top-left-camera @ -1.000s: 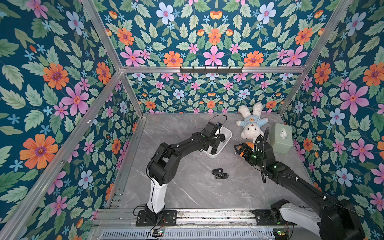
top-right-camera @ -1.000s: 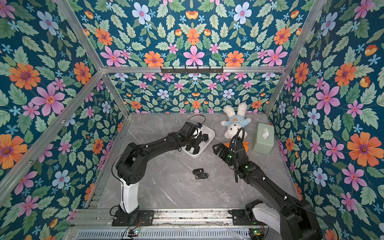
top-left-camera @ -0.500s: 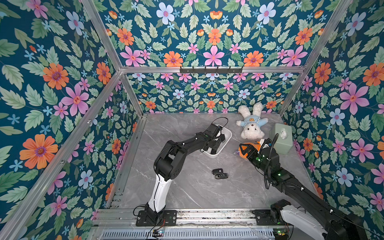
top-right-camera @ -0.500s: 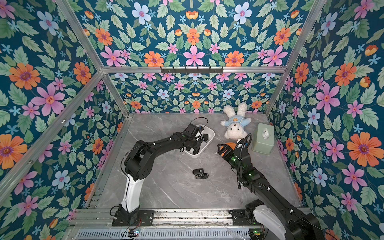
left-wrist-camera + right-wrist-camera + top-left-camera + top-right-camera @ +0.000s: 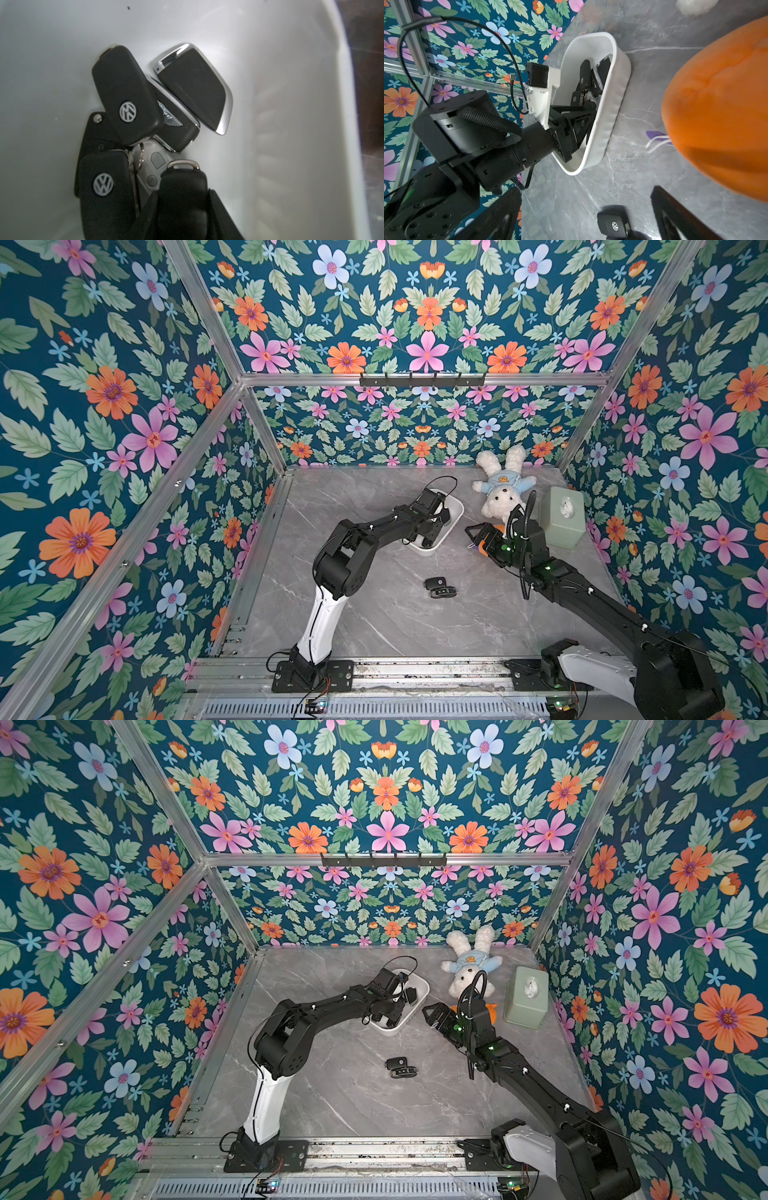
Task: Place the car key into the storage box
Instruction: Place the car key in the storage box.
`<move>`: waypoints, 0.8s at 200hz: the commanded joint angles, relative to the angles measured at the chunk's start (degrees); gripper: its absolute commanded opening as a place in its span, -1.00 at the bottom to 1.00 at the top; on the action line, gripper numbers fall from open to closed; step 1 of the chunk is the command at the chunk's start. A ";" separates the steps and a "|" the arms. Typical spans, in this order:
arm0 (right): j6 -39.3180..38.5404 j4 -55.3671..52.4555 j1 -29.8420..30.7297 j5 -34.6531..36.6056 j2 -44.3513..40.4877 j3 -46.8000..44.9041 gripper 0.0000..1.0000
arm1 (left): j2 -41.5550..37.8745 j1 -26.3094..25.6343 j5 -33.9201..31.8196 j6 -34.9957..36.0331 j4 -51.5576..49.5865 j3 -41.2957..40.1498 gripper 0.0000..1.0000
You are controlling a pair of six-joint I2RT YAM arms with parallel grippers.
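The white storage box [image 5: 456, 506] [image 5: 420, 986] sits mid-table with several black car keys [image 5: 124, 93] piled inside. My left gripper [image 5: 430, 533] [image 5: 390, 1015] reaches into the box. In the left wrist view it [image 5: 184, 193] is shut on a black car key with a metal loop [image 5: 184, 182], low over the pile. Two more car keys [image 5: 440, 587] [image 5: 401, 1067] lie on the table nearer the front. My right gripper [image 5: 473, 533] [image 5: 587, 216] hovers open to the right of the box [image 5: 618, 83], above bare table.
An orange plush [image 5: 716, 104] [image 5: 492, 1011] lies just behind the right gripper. A white rabbit toy [image 5: 500, 489] rests at the back, with a pale green tissue box [image 5: 561, 514] to its right. Flowered walls close in three sides.
The left arm's elbow has swung right while its gripper stays in the box. The right arm has shifted its pose; its gripper stays open in almost the same spot.
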 commanded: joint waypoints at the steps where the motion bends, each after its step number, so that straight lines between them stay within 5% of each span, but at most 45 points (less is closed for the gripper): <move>1: -1.51 -0.42 0.00 -2.02 0.37 0.93 0.98 | 1.01 0.07 -1.06 0.21 -2.54 0.45 -0.27; 63: -3.40 -1.99 -0.06 -2.13 0.06 2.40 0.99 | -2.03 0.11 -1.17 -0.94 -2.12 1.23 0.30; 160: -9.46 -9.14 0.44 -4.74 -0.18 4.42 0.98 | -20.89 1.11 -4.35 -9.13 4.02 -8.02 0.79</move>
